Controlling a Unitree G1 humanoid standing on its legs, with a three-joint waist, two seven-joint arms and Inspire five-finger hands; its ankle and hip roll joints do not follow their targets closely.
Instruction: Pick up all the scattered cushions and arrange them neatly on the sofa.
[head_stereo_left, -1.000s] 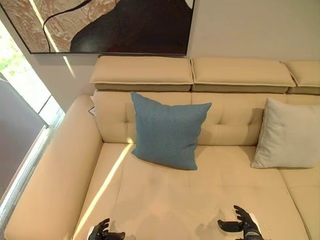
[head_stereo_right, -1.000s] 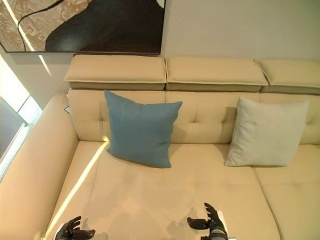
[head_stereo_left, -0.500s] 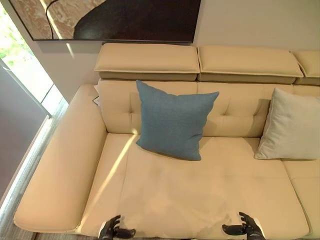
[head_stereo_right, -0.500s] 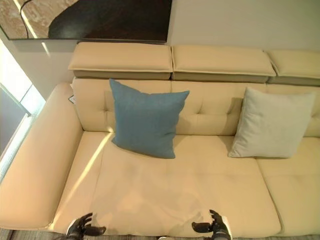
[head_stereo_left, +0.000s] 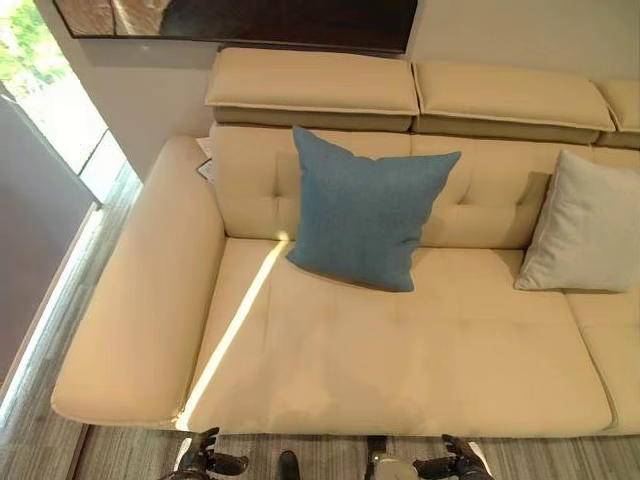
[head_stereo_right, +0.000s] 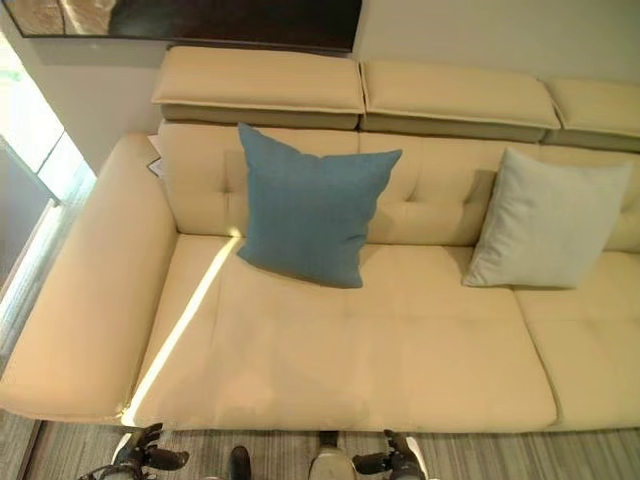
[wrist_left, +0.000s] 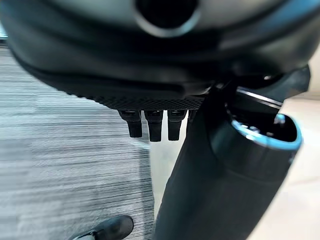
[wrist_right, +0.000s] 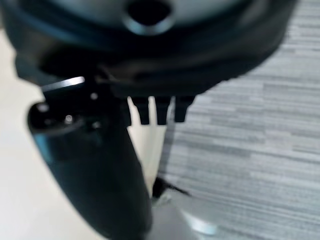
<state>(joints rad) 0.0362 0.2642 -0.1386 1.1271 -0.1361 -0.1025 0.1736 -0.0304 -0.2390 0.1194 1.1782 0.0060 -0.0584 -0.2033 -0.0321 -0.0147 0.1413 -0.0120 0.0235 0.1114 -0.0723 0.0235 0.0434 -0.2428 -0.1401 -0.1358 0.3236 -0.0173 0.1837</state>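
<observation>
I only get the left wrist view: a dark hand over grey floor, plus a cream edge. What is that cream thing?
Observer: It is a cream sofa. The front edge of its seat is just ahead of the left hand.
Operator: Are any cushions lying on it?
Observer: Yes, a blue cushion leans upright against the backrest, towards the sofa's left end.
Operator: Just that one?
Observer: No, a pale grey cushion also leans on the backrest further right, apart from the blue one.
</observation>
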